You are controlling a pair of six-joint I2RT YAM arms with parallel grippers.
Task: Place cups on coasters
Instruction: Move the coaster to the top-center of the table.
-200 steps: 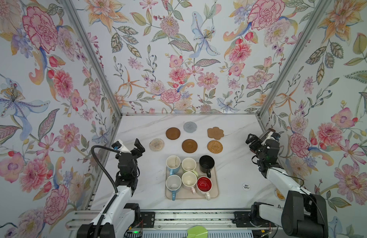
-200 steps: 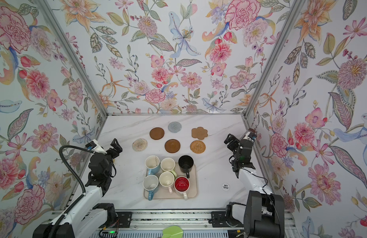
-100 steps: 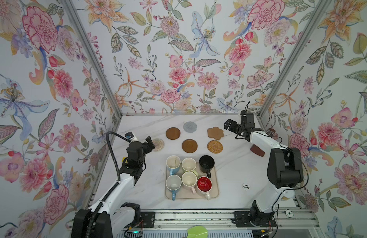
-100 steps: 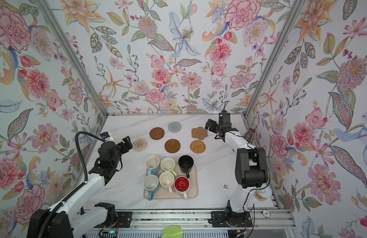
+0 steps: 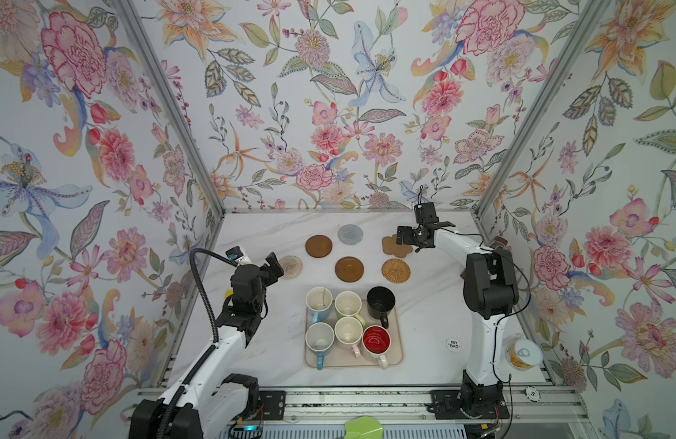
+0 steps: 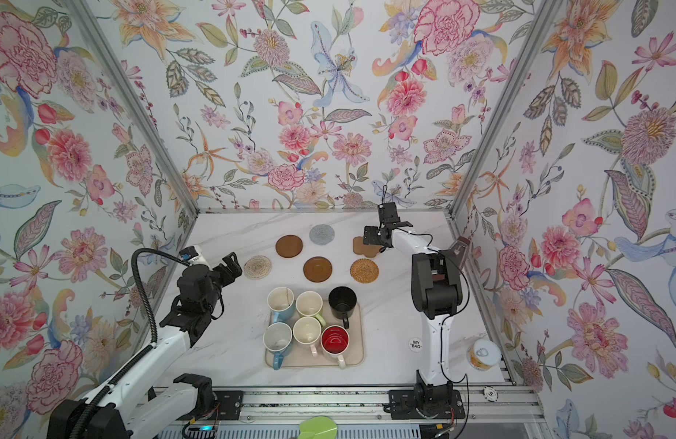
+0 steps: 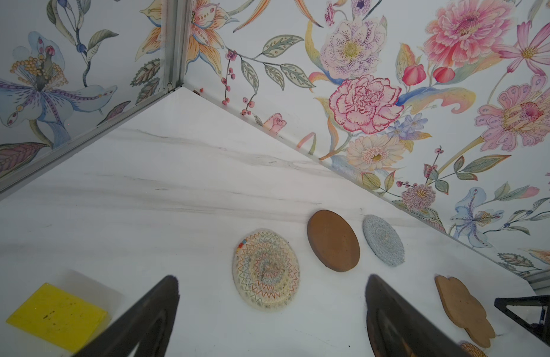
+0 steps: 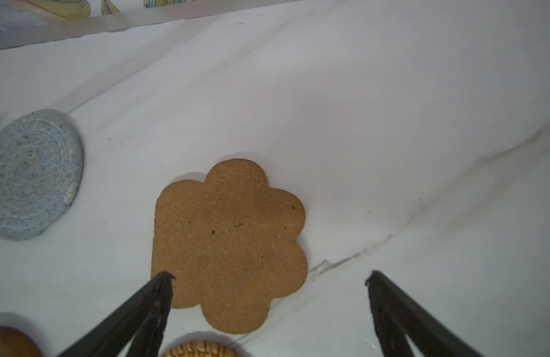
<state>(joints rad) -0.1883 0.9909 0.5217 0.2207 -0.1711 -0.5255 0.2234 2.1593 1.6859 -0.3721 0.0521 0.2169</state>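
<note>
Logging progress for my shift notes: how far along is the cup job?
Done: nothing; all six cups stand on the tray, coasters bare. In hand: nothing; left gripper open by the woven coaster, right gripper open at the flower coaster. Left: all six placements.

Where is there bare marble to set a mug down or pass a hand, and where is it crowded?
Free: the strip between the tray and the MY BAG sticker; the back-left corner behind the cream woven coaster. Crowded: six mugs packed on the tray, and the two coaster rows.
</note>
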